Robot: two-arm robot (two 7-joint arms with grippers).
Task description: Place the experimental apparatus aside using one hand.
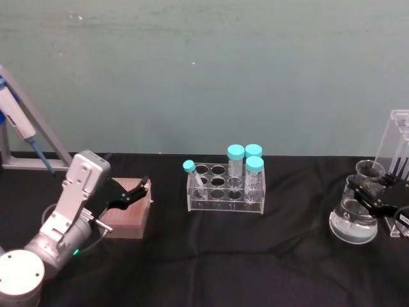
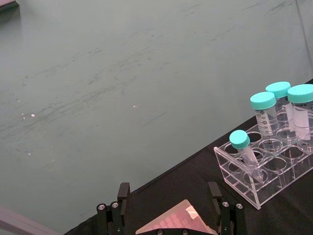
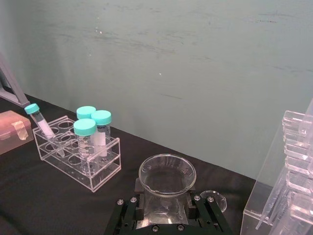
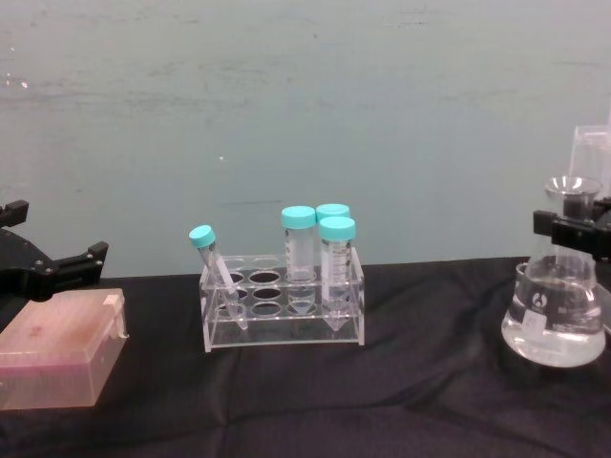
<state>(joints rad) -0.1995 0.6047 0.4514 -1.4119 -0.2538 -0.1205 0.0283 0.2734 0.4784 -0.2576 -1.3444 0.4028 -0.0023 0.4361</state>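
At the table's right end a conical glass flask [image 1: 353,220] with clear liquid is held just above the black cloth. My right gripper [image 1: 370,195], a black claw, is shut on its neck just under the rim. In the right wrist view the flask's mouth [image 3: 167,176] sits between the fingers, and the chest view shows the flask [image 4: 558,320] held just off the table. A clear acrylic pipette stand [image 1: 396,144] rises right behind it. My left gripper [image 1: 139,190], black fingers on a silver wrist, hovers open over a pink box [image 1: 128,211] at the left.
A clear tube rack [image 1: 225,188] with several teal-capped tubes, one of them leaning, stands mid-table. A blue-and-white pipette [image 1: 19,121] hangs on a grey stand at the far left. A teal wall closes off the back. Bare black cloth lies between the rack and the flask.
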